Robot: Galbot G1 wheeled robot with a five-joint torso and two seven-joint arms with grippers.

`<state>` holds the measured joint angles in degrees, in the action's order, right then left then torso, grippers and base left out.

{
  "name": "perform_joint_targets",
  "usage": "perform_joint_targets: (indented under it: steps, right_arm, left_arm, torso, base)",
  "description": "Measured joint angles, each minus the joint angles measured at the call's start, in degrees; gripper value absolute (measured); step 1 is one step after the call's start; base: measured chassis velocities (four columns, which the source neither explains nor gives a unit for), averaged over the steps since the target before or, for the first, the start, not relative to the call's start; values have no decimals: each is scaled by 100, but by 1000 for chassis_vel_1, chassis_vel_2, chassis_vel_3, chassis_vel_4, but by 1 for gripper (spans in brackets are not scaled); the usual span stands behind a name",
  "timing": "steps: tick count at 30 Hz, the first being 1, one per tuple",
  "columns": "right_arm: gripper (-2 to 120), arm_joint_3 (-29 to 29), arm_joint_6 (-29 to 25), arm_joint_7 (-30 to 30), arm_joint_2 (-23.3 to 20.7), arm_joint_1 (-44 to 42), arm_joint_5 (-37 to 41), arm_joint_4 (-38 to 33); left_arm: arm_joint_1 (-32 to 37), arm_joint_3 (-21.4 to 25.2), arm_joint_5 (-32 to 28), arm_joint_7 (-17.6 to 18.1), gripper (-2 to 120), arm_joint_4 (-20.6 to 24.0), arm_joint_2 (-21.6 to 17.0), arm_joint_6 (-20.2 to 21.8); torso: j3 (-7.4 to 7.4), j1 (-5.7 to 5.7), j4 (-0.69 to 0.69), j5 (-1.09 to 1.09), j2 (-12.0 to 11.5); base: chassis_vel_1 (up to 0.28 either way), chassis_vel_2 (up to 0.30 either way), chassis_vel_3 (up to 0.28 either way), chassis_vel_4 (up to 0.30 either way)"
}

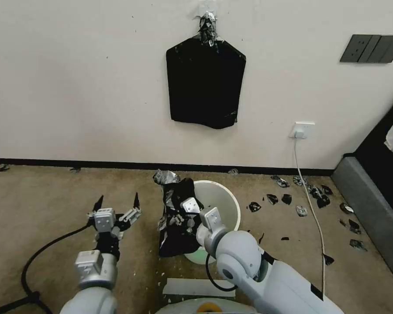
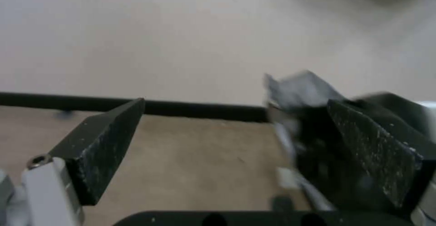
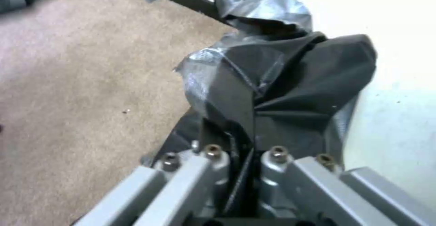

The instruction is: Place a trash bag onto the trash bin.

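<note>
Cream trash bin (image 1: 225, 205) on the carpet below the wall; the crinkled trash bag (image 1: 175, 218) hangs beside its left rim — pinched by the right gripper (image 1: 188, 216) fingers. Left gripper (image 1: 116, 204) beside the bin, fingers spread.

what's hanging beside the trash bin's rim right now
The trash bag, crumpled, hangs beside the trash bin rim's left side, pinched by the right gripper. The bin's wall behind it is covered. The left gripper sits open beside it.
</note>
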<state>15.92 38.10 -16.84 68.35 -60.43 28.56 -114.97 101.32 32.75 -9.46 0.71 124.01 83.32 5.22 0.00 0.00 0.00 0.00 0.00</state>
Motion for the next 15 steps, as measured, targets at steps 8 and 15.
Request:
perform_joint_targets:
  steps: [8,15]
  right_arm:
    - [0,-80,-4,-83,-86,-28,99,-149]
    - [0,-113,-4,-112,-71,-33,148,-180]
  left_arm:
    - [-154,-41,-610,-394,100,-104,-367,469]
    - [-487,-361,-722,-130,100,-6,-577,1405]
  torso:
    - [0,0,0,0,0]
    - [0,0,-1,1,0]
  base:
    - [0,0,0,0]
    - [0,0,0,0]
